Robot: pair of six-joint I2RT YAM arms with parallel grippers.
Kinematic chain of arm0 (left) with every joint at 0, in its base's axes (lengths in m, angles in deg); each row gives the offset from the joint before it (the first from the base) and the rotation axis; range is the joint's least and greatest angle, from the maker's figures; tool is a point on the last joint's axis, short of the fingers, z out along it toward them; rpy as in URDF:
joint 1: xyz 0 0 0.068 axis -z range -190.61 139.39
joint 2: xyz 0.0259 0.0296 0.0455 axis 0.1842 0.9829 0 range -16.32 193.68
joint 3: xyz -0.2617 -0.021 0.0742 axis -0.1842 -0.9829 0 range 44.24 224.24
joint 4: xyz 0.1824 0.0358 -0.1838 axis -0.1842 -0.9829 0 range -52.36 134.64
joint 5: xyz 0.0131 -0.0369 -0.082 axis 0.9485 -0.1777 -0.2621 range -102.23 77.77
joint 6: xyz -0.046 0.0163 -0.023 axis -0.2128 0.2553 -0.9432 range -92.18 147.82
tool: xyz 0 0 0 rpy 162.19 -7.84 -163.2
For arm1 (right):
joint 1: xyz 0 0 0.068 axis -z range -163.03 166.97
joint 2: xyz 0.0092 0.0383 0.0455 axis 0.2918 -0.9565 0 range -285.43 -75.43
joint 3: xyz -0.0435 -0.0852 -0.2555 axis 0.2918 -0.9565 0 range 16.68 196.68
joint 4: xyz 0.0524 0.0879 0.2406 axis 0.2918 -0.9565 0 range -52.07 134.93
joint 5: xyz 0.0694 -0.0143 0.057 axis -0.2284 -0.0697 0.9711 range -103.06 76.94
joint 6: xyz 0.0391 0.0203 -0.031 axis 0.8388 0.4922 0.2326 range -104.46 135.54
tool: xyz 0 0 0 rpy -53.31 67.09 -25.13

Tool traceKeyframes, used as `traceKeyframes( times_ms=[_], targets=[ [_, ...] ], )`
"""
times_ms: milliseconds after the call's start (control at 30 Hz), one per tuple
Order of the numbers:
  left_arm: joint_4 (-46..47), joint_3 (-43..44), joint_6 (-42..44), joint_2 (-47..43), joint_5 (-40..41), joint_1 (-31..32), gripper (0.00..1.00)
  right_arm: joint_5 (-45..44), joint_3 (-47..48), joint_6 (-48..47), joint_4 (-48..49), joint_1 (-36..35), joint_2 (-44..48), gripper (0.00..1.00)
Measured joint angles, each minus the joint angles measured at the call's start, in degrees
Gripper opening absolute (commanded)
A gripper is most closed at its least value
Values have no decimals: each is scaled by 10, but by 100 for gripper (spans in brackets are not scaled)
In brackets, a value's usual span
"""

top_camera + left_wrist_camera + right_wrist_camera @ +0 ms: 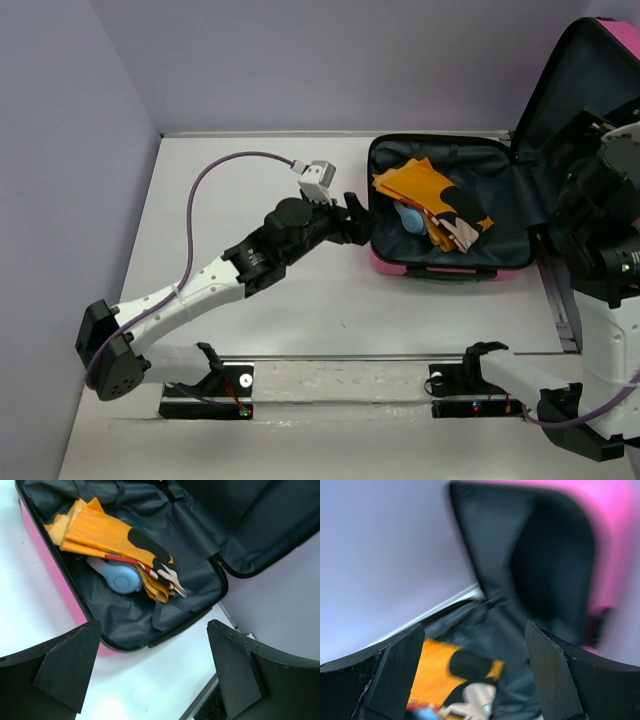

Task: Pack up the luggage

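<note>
- Top external view shows the luggage [505,225] lying open on the table [300,310], its near corner just ahead of the left gripper [362,222], its lid [575,90] standing up on the side farthest from that gripper
- Left gripper: jaws spread wide with nothing between them; its wrist view looks past both fingers [65,670] into the dark-lined base, which lies just beyond and below the fingertips
- Right gripper [474,630]: jaws likewise wide apart and empty; it hangs above the base, with the raised lid ahead and to the right of its fingers, though this view is blurred
- An orange garment [105,535] printed with a black cartoon figure lies folded in the base, ahead of the left gripper and below the right one
- A pale blue rounded item [122,577] is tucked partly under the garment's edge nearest the left gripper; what it is I cannot tell
- Done, as I judge it: both items sit inside the base and neither gripper carries anything, so the loading looks finished or close to it
- Left to do, as I judge it: swing the lid down over the base and close the zipper; the garment lies loosely with its corners splayed and may want pressing flat first
</note>
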Motion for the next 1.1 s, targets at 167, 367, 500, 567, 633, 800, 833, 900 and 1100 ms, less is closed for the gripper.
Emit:
traceKeyframes(
  times_ms=[167,367,500,567,633,800,833,900,1100],
  targets=[
    [36,-128,-6,-86,33,39,99,-153,3,-75,16,0,14,91],
    [30,-236,-7,-157,43,49,99,-262,-11,-203,108,13,-50,91],
    [46,-288,-9,-187,44,49,99,-285,35,-267,141,50,-141,90],
    [50,-306,-10,-191,42,49,99,-286,39,-289,150,68,-170,89],
    [56,-323,-11,-192,39,49,99,-287,37,-310,155,85,-184,88],
    [63,-332,-9,-193,33,49,99,-292,3,-332,193,130,-172,87],
    [65,-332,-9,-193,32,49,99,-292,-5,-332,196,141,-168,86],
    [69,-332,-9,-195,29,49,99,-292,-28,-332,207,161,-160,82],
    [81,-332,-3,-199,25,49,99,-281,-90,-325,212,174,-117,79]
  ],
)
